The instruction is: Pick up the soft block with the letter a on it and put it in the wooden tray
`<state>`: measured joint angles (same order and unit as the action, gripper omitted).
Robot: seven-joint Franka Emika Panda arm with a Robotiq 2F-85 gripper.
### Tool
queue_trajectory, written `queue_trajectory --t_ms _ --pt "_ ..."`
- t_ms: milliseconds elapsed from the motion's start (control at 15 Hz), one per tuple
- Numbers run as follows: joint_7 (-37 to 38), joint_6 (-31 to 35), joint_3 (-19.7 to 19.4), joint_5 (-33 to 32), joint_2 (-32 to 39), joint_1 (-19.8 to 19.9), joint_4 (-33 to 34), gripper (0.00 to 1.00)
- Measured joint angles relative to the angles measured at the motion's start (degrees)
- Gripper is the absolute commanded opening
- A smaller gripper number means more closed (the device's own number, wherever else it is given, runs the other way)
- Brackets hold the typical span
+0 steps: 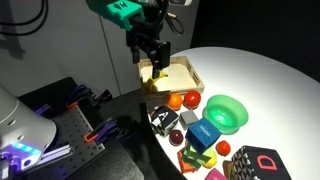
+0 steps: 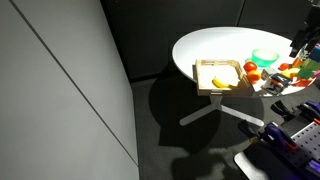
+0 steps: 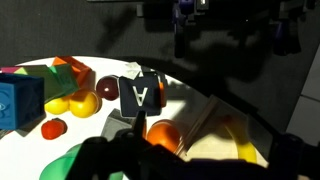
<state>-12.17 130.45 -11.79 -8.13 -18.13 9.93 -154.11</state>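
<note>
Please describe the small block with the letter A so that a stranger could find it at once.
On the round white table, look next to the pale wooden tray. The small black-and-white soft cube sits close to the orange fruit; unlike the blue cube nearby, it carries a letter A.

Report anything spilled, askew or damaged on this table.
Nothing stands out: no spill or damage visible. The soft block rests on the table beside the wooden tray, near the orange fruit; the tray holds one yellow item.
</note>
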Motion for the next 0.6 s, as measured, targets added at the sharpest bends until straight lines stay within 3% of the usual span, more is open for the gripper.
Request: queue_trajectory --t_ms 600 --pt "0.80 9.27 -0.51 -6.07 9.00 3.66 -0.54 1.00"
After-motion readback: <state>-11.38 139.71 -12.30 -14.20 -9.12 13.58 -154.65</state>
